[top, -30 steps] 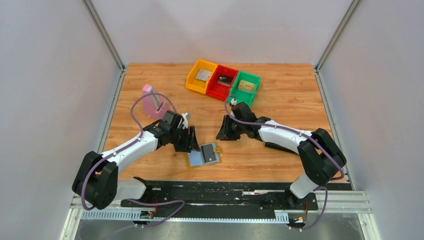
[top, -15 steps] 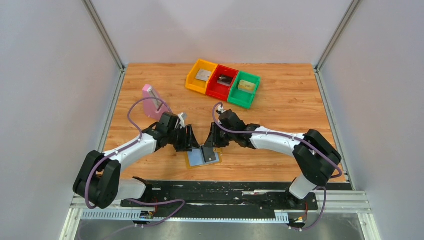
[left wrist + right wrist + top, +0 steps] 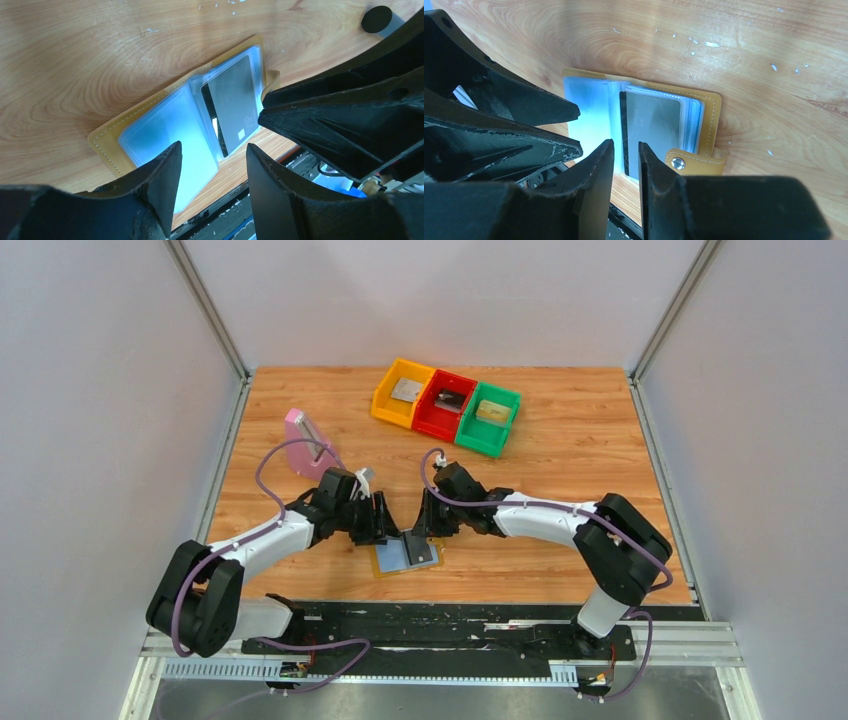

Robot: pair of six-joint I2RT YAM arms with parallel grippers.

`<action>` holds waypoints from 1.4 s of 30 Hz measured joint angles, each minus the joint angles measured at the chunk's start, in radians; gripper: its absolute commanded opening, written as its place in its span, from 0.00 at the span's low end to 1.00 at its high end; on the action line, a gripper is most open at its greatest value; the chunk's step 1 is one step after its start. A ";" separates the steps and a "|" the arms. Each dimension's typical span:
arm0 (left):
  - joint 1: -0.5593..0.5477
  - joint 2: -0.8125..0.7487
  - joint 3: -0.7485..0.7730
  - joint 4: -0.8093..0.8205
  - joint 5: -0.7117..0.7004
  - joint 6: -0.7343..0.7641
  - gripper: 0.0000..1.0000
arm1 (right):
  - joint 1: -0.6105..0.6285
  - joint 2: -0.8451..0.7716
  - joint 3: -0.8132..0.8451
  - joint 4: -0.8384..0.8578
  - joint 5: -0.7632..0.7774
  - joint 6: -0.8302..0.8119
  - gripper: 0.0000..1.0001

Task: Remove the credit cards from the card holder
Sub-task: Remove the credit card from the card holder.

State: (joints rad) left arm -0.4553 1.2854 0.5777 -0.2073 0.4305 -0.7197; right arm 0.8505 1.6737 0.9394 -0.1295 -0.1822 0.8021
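Left end effector: released, fingers well apart, nothing between them; low over the left part of the card holder. Right end effector: only a narrow gap between fingers, nothing gripped; tips just over the holder's right half; contact with the holder not clear. Card holder: open flat on the worktop near its front edge, between both arms, light blue sleeves up, mustard-tan rim around. Dark grey card: inside the right-hand sleeve, next to the snap tab. Farther back, in a row: yellow bin with a silver-grey card, red bin with unclear content, green bin with a golden card. Pink block near the left edge.
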 measured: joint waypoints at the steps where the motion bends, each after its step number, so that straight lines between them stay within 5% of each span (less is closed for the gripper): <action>1: 0.000 0.002 -0.001 0.008 0.004 -0.001 0.58 | 0.000 0.003 0.000 -0.002 0.002 0.000 0.27; 26: 0.000 0.097 -0.060 0.168 0.055 -0.047 0.53 | 0.030 0.028 -0.019 -0.055 0.081 -0.006 0.26; 42: 0.000 0.197 -0.090 0.364 0.108 -0.121 0.29 | 0.030 0.026 -0.039 -0.023 0.080 0.016 0.24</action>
State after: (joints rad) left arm -0.4553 1.4826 0.4873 0.1566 0.5385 -0.8402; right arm 0.8806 1.7000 0.9001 -0.1520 -0.1020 0.8181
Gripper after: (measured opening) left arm 0.339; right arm 0.244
